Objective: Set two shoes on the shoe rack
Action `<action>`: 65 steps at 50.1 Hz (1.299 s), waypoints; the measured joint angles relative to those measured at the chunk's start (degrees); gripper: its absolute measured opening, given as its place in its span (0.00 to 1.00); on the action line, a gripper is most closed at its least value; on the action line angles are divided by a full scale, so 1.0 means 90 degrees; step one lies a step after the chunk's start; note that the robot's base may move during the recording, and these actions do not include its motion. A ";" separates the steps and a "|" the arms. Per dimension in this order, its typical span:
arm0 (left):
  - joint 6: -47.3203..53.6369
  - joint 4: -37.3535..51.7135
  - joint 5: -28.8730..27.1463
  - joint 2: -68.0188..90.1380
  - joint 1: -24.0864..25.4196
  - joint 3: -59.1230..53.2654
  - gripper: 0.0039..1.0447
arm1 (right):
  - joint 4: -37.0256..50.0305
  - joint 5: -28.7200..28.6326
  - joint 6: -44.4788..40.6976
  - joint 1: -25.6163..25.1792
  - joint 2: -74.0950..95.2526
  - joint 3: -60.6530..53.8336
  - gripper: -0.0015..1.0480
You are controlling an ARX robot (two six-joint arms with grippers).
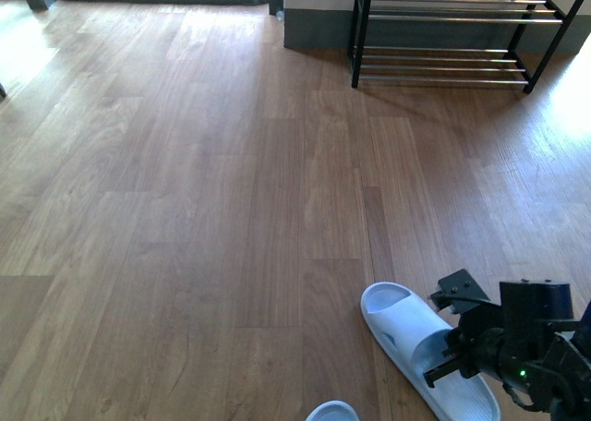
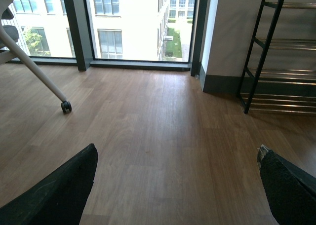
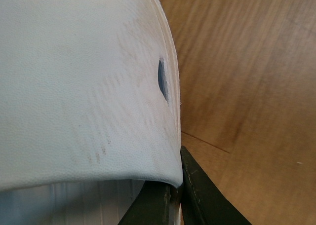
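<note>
1. Bare wood-plank floor (image 1: 185, 209) runs from under the rig to a grey-skirted wall. There is no counter; everything sits on the boards.
2. Nearest me, the right tool (image 1: 439, 338) is down over the footbed of a pale blue slide (image 1: 399, 324). Its wrist camera is filled by the slide's strap (image 3: 84, 87). One dark finger (image 3: 202, 198) lies against the strap's edge, and what looks like the other is tucked beneath it. The jaws have pinched shut.
3. The toe of a second slide (image 1: 332, 410) pokes in at the bottom edge, near the first but not touching it. These are the only footwear I can see, so I take them as the two shoes.
4. The left tool (image 2: 175, 185) is spread wide and empty, with only bare floor between its fingers. It is out of the front view.
5. My read is that I am at the pick-up of the first shoe, with nothing racked yet. Next I want a lift clear of the floor. The strap looks soft, so the slide may swing or slip.
6. Farthest off, the shoe rack (image 1: 443, 17) stands against the wall, well apart from the slides. The rods I can see are bare. It looks like a long carry.
</note>
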 joint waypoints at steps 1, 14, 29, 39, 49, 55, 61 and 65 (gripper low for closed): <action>0.0000 0.0000 0.0000 0.0000 0.0000 0.0000 0.91 | -0.0002 0.0012 -0.0029 -0.0044 -0.0087 -0.0058 0.02; 0.0000 0.0000 0.0000 0.0000 0.0000 0.0000 0.91 | -0.0032 -0.0206 -0.0369 -0.0670 -0.1967 -0.1127 0.02; 0.0000 0.0000 0.0000 0.0000 0.0000 0.0000 0.91 | -0.0755 -0.0959 -0.0219 -0.1525 -0.7055 -0.3485 0.02; 0.0000 0.0000 0.0000 0.0000 0.0000 0.0000 0.91 | -0.2390 -0.1355 -0.0049 -0.2023 -1.0384 -0.4233 0.02; 0.0000 0.0000 0.0000 0.0000 0.0000 0.0000 0.91 | -0.3254 -0.1392 -0.0012 -0.2064 -1.2393 -0.5042 0.02; 0.0000 0.0000 0.0000 0.0000 0.0000 0.0000 0.91 | -0.3563 -0.1362 0.0194 -0.2110 -1.3257 -0.5476 0.02; 0.0000 0.0000 0.0000 0.0000 0.0000 0.0000 0.91 | -0.3466 -0.1700 0.0389 -0.2402 -1.3998 -0.6020 0.02; 0.0000 0.0000 0.0000 0.0000 0.0000 0.0000 0.91 | -0.3458 -0.1863 0.0401 -0.2516 -1.4256 -0.6210 0.02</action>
